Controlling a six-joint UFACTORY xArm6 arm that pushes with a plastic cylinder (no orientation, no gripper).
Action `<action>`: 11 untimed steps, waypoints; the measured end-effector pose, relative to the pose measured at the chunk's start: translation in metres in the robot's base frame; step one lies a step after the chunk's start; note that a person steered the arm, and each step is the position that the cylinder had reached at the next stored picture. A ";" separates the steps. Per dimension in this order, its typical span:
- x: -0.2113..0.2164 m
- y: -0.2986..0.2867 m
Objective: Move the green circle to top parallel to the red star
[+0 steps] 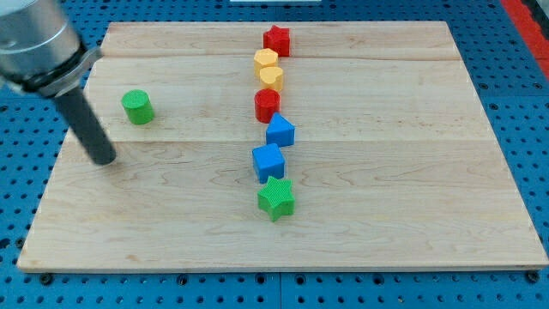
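My tip (104, 160) rested on the bench (412, 215) near the view's left edge, below and slightly to the left of the green circle (137, 107), close to it but apart. No fingers were fitted to this arm, so no open or closed state applied; contact was available only through the rod's end.

The green circle stood upright on the left part of the bench, well apart from every other block. It appeared to be a short, rigid cylinder, probably light and likely to slide freely on the smooth wood. Its round wall offered no flat face, so an off-centre push would probably deflect it sideways. Contact was best made on its lower side, in line with its centre, to drive it toward the view's top.

Further right, a column of blocks ran down the middle: the red star (276, 39) near the top edge, two yellow blocks (268, 69), a red block (267, 105), two blue blocks (274, 148) and a green star (276, 198) at the bottom.
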State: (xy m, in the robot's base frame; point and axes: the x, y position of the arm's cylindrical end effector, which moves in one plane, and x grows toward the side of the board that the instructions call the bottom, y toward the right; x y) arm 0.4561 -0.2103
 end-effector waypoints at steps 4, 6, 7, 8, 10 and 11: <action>-0.130 0.056; -0.107 0.017; -0.169 0.034; -0.227 0.077; -0.171 0.078; -0.179 0.018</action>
